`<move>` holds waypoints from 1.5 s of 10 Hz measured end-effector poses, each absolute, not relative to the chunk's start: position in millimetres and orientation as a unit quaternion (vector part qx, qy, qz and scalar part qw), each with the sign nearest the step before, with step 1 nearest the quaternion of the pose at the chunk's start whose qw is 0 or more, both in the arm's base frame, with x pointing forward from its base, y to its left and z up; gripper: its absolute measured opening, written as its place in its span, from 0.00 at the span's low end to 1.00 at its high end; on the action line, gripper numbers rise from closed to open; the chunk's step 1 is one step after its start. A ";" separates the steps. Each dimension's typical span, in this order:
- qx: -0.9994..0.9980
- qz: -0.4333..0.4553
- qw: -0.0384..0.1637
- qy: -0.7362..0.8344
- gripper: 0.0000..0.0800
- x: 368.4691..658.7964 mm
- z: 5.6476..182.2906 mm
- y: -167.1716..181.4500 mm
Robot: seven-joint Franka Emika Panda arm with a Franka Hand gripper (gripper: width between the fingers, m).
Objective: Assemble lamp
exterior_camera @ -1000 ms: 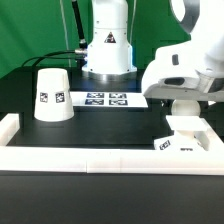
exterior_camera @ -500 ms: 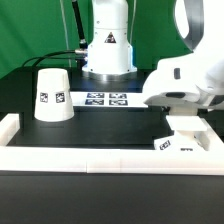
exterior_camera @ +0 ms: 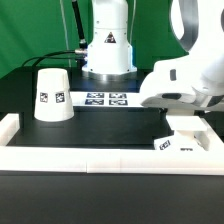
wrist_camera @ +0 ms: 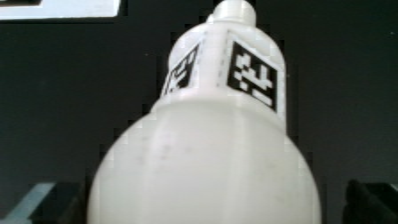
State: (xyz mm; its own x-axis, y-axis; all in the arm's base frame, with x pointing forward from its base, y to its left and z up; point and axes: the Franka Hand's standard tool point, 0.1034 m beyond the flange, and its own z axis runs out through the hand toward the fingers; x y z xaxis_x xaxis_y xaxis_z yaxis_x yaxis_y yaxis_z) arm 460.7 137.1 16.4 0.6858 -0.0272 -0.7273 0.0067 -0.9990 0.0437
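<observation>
The white bulb (wrist_camera: 214, 140) fills the wrist view, its tagged stem pointing away from the camera. My gripper (wrist_camera: 210, 196) straddles its round body. One dark fingertip (wrist_camera: 59, 198) shows on each side, and a thin dark gap separates each from the bulb, so the jaws stand open around it. In the exterior view my gripper (exterior_camera: 184, 118) is low behind the flat square base (exterior_camera: 192, 145) at that view's right, and the bulb is mostly hidden under the hand. The tapered shade (exterior_camera: 51, 95) stands mouth-down at that view's left, far from the gripper.
The marker board (exterior_camera: 107, 99) lies at the back middle in front of the big white robot pedestal (exterior_camera: 108, 45). A white rail (exterior_camera: 100, 158) runs along the table's front, with a short end piece (exterior_camera: 8, 128) at the exterior view's left.
The hand has turned and sunk slightly behind the base since a second ago. In the last half second it barely moved. The shade and base have stayed put.
</observation>
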 end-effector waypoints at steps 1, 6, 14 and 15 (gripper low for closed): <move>0.917 -0.399 0.023 -0.008 0.87 458.3 15.4 136.0; 0.916 -0.401 0.026 -0.011 0.72 453.1 11.7 135.5; 0.921 -0.387 0.000 0.034 0.72 473.7 53.9 131.6; 0.921 -0.387 -0.001 0.034 0.72 476.2 65.5 128.8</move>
State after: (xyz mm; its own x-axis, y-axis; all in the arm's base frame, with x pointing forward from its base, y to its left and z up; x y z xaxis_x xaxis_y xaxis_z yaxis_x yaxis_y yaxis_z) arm 476.2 128.8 65.5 0.6977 0.0640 -0.7135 0.0621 -0.9977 -0.0288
